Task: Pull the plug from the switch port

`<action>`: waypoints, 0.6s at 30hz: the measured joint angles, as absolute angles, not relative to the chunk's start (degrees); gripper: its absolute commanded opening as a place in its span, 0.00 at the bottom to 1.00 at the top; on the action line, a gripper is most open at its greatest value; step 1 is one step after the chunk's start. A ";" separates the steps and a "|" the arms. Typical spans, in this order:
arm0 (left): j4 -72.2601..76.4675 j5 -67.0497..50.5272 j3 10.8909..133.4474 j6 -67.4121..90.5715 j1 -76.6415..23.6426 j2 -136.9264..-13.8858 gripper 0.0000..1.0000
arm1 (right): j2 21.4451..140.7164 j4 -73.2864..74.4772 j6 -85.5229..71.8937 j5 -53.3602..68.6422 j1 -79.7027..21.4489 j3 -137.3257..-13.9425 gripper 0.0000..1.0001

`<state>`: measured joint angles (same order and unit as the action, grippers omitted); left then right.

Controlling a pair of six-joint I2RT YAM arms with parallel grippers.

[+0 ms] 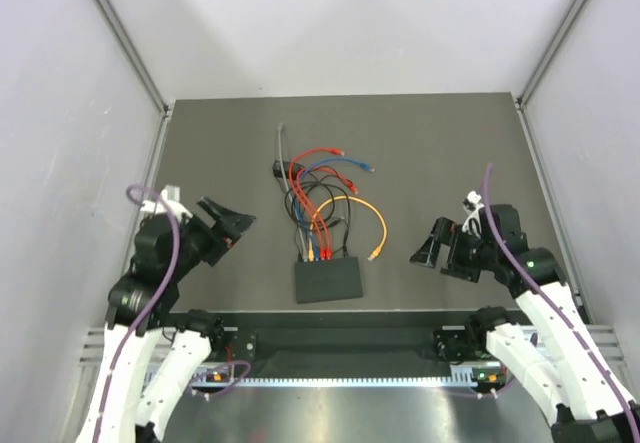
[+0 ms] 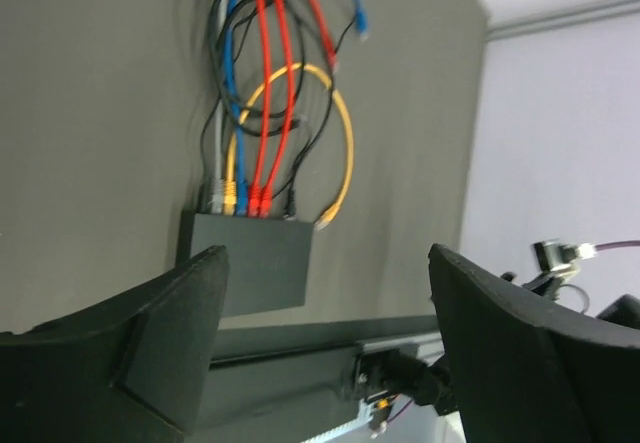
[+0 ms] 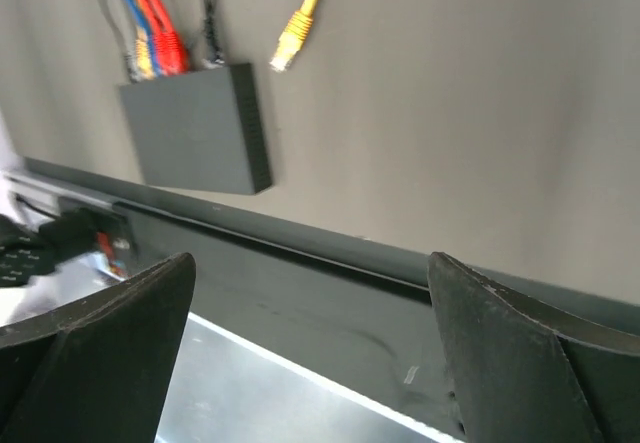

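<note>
The switch is a flat black box near the table's front edge. Several plugs (grey, yellow, blue, red and black) sit in the sockets on its far edge. It also shows in the left wrist view and the right wrist view. The yellow cable's free plug lies loose just right of the switch. My left gripper is open and empty, left of the switch and apart from it. My right gripper is open and empty, to the switch's right.
A tangle of red, blue, black and yellow cables spreads behind the switch toward the table's middle. A black rail runs along the table's front edge. Grey walls stand on the left, the right and behind.
</note>
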<state>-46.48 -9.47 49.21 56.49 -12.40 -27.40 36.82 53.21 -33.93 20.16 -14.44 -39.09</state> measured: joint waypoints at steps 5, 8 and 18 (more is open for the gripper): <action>-48.27 -11.44 53.28 50.89 -12.40 -38.68 0.79 | 45.17 51.81 -28.36 20.99 -14.39 -41.19 1.00; -48.27 -12.97 53.39 49.08 -12.40 -42.11 0.72 | 49.50 48.36 -26.85 23.53 -14.37 -42.26 0.99; -45.65 -14.26 52.45 49.56 -20.27 -48.88 0.65 | 67.81 32.64 -26.92 34.68 -16.12 -46.83 0.95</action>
